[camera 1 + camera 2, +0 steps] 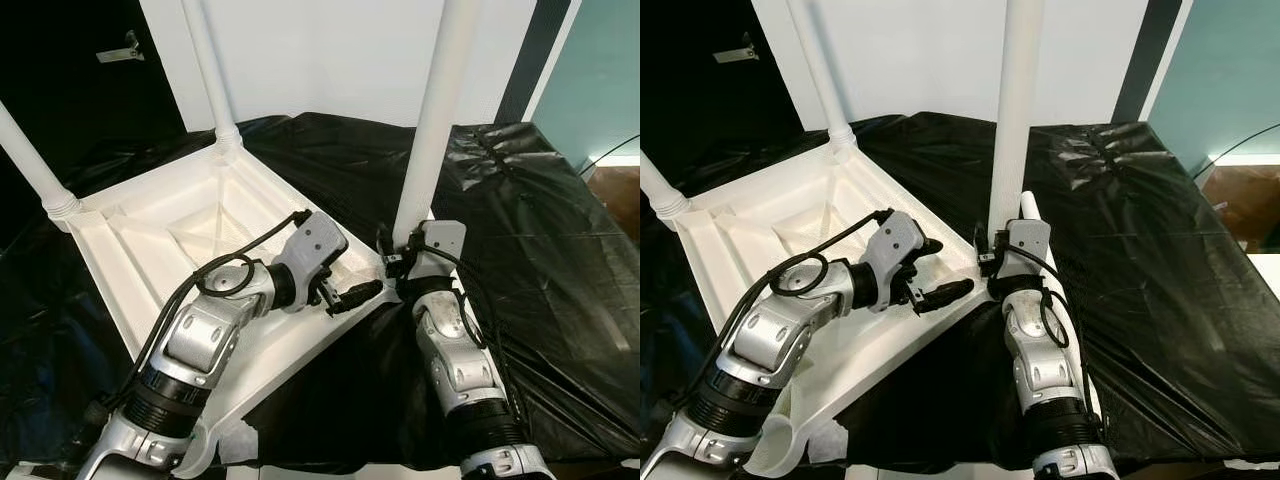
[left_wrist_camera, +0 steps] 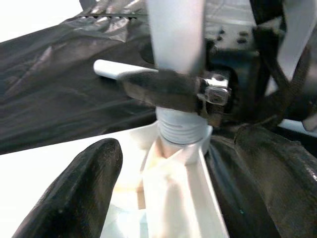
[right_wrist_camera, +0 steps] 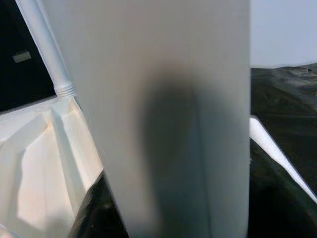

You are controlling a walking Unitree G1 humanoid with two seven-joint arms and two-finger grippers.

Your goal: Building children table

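While the upturned white table top (image 1: pixel 150 240) lies at frame centre-left, its hard, light, slippery leg (image 1: pixel 432 110) is pinched low by the right gripper (image 1: pixel 405 262), the left gripper (image 1: pixel 358 296) spread alongside.

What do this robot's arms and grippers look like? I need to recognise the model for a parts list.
Both arms are built of rounded silver-grey segments with black ribbed collars. Black cables loop outside the left arm and right arm. The left gripper has long black fingers; the right gripper carries a grey wrist housing.
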